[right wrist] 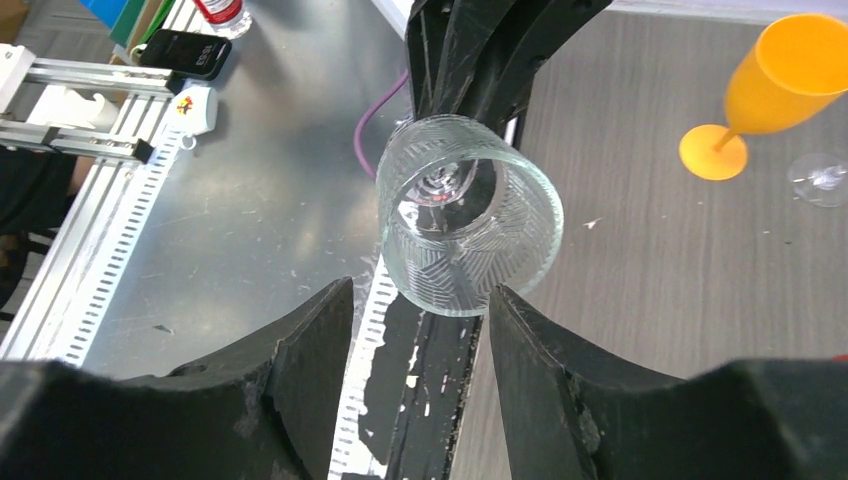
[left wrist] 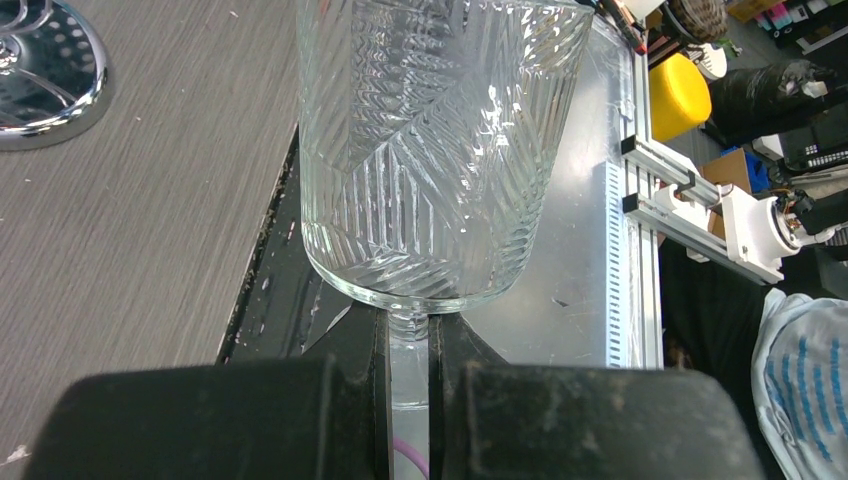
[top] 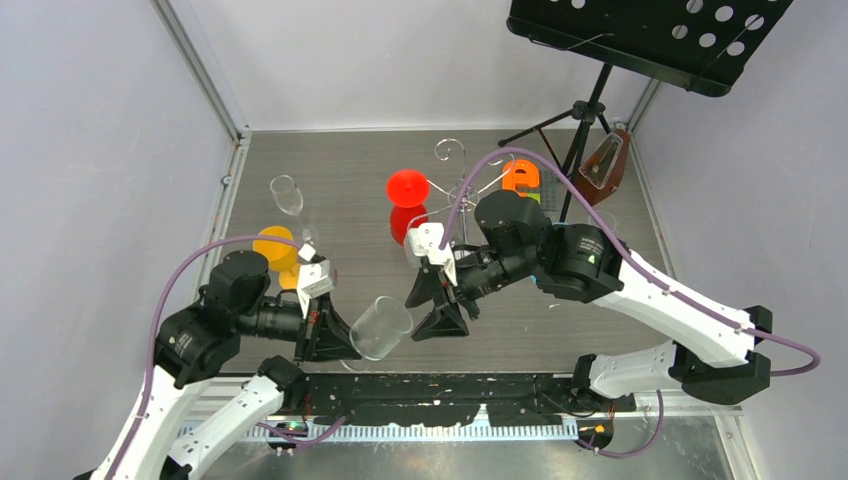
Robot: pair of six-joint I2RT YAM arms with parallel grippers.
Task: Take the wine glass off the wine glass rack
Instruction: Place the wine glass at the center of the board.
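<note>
The left gripper (left wrist: pixel 408 335) had its jaws shut tight on the thin stem of the clear patterned wine glass (left wrist: pixel 430 150), off the shiny wire wine glass rack (top: pixel 458 185) and well in front of it, while the right gripper (right wrist: pixel 420 295) stood half open just beside the bowl, holding nothing, and an orange plastic cup (top: pixel 275 246) stood far left of the rack.

wine glass (top: pixel 380 327) in front, wine glass rack (left wrist: pixel 45 90) behind, slightly right
</note>
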